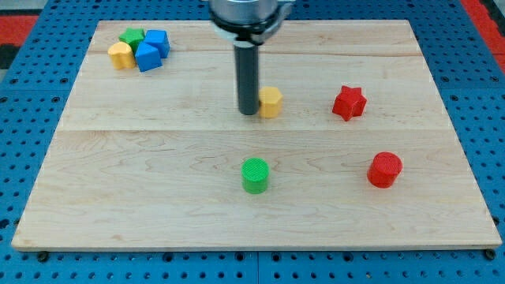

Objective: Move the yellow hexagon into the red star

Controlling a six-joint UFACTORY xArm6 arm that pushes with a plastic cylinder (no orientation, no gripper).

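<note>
My tip (248, 112) has no jaws; this tool only pushes. It touches the hexagon (271, 102) mid-worktop, star (349, 103) toward the right edge. An off-centre push could deflect the hexagon past it.

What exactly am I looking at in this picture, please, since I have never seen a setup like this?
This is one camera view of a wooden board. The dark rod coming down from the view's top is a robot arm's end; it has no gripper, holds nothing, and only pushes. My tip sits against the left side of the yellow hexagon. To the right lies the red star. Lower are a green cylinder and a red cylinder. At top left cluster two blue blocks, a green block and a yellow block.
</note>
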